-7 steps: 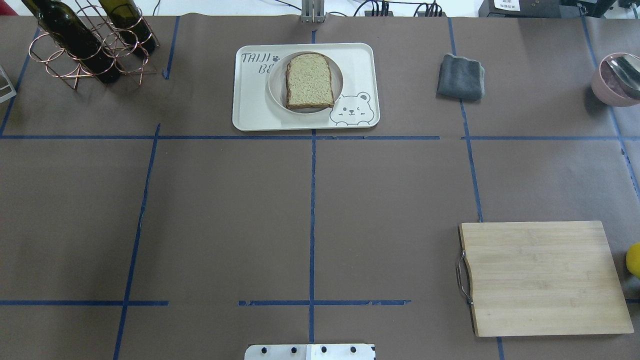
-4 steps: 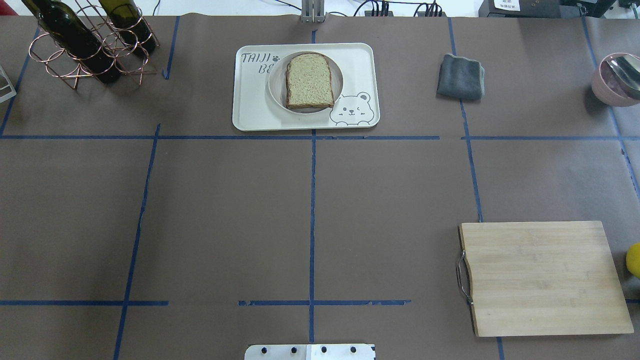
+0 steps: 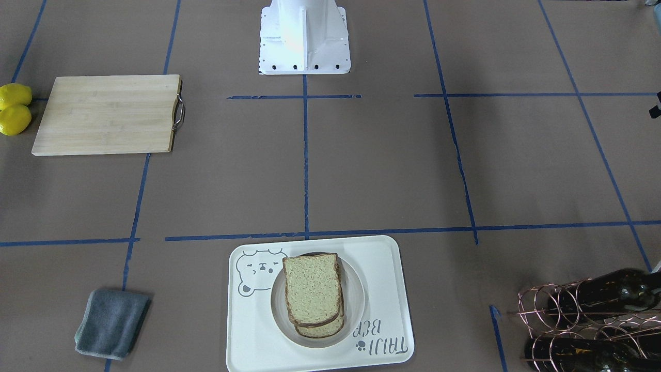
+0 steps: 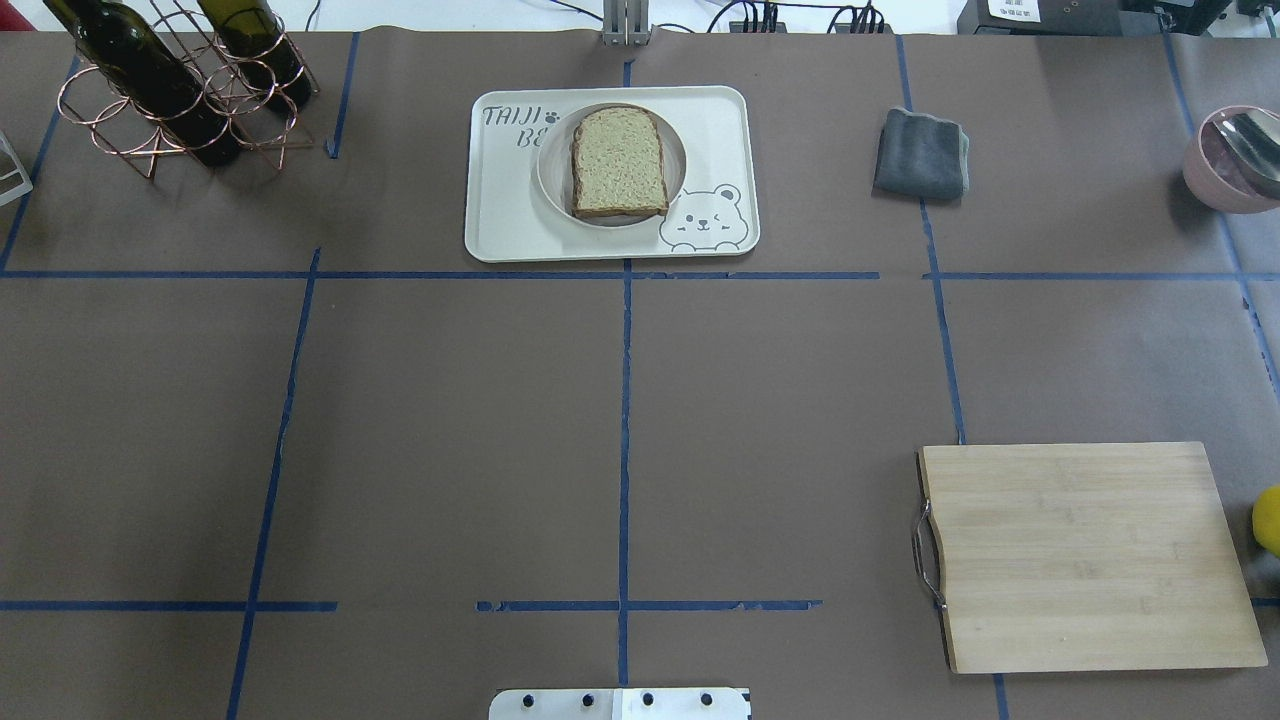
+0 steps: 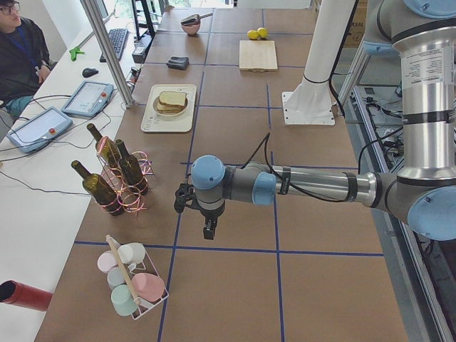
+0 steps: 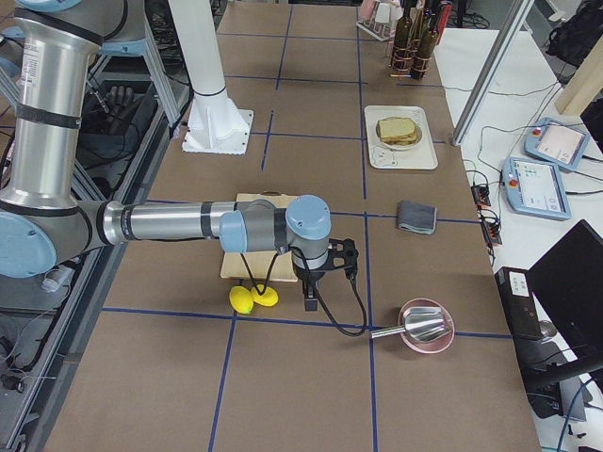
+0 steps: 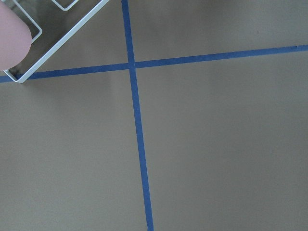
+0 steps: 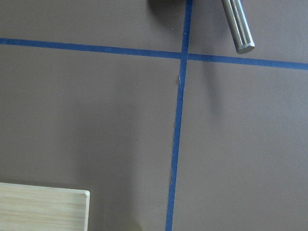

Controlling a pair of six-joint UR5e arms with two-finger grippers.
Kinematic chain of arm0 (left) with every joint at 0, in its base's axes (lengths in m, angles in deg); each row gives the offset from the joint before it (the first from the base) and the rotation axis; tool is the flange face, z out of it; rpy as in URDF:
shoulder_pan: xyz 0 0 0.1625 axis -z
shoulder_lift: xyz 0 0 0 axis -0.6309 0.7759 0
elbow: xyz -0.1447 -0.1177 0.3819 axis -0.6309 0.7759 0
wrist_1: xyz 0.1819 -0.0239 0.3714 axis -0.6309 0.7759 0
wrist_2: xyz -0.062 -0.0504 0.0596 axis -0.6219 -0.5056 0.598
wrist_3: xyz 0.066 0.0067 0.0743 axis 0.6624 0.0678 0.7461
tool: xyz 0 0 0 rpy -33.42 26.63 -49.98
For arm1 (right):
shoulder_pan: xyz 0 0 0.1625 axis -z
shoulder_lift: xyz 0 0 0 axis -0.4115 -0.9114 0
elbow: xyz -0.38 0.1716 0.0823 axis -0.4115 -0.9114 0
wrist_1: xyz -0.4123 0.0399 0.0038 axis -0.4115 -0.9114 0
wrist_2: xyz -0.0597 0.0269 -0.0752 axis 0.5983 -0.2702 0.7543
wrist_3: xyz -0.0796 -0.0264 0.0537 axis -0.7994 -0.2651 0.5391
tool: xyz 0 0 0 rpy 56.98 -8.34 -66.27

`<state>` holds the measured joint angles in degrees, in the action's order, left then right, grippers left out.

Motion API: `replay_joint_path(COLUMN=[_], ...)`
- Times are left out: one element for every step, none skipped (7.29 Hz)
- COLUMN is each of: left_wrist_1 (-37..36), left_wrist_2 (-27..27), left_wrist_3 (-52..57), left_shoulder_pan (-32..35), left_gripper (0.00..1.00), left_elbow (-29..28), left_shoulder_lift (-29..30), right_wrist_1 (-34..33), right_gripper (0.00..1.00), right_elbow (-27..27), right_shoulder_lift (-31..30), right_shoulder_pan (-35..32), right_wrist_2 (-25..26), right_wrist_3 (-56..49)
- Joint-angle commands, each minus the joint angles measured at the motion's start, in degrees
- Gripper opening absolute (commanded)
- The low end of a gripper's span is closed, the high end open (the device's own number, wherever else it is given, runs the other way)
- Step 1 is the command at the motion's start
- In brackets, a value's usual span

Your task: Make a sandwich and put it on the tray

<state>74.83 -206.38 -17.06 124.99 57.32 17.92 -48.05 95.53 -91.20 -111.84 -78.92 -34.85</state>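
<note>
The sandwich (image 4: 618,160) is two stacked slices of speckled brown bread on a round white dish (image 4: 552,175). The dish stands on the cream bear tray (image 4: 500,220) at the far middle of the table. No egg shows; it may be hidden between the slices (image 3: 312,289). My left gripper (image 5: 209,228) hangs over bare table by the wine rack, seen only in the exterior left view. My right gripper (image 6: 309,301) hangs near the lemons, seen only in the exterior right view. I cannot tell whether either is open or shut.
A wooden cutting board (image 4: 1090,555) lies near right, with two lemons (image 3: 14,108) beside it. A grey cloth (image 4: 921,153) lies right of the tray. A copper wine rack (image 4: 180,90) stands far left. A pink bowl with a metal scoop (image 4: 1230,160) stands far right.
</note>
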Motion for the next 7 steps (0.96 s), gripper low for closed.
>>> replay_joint_path(left_wrist_1=[0.0,0.0,0.0,0.0,0.0,0.0,0.0], left_wrist_2=[0.0,0.0,0.0,0.0,0.0,0.0,0.0], left_wrist_3=[0.0,0.0,0.0,0.0,0.0,0.0,0.0], left_shoulder_pan=[0.0,0.0,0.0,0.0,0.0,0.0,0.0], left_gripper=[1.00,1.00,1.00,1.00,1.00,1.00,1.00], left_elbow=[0.2,0.3,0.6,0.6,0.7,0.7,0.7], left_shoulder_lift=[-0.1,0.0,0.0,-0.1,0.0,-0.1,0.0], right_wrist_1=[0.0,0.0,0.0,0.0,0.0,0.0,0.0], right_gripper=[1.00,1.00,1.00,1.00,1.00,1.00,1.00], right_elbow=[-0.1,-0.1,0.0,0.0,0.0,0.0,0.0], right_shoulder_lift=[0.0,0.0,0.0,0.0,0.0,0.0,-0.1], right_shoulder_pan=[0.0,0.0,0.0,0.0,0.0,0.0,0.0], right_wrist_2=[0.0,-0.1,-0.1,-0.1,-0.1,-0.1,-0.1], right_wrist_3=[0.0,0.0,0.0,0.0,0.0,-0.1,-0.1])
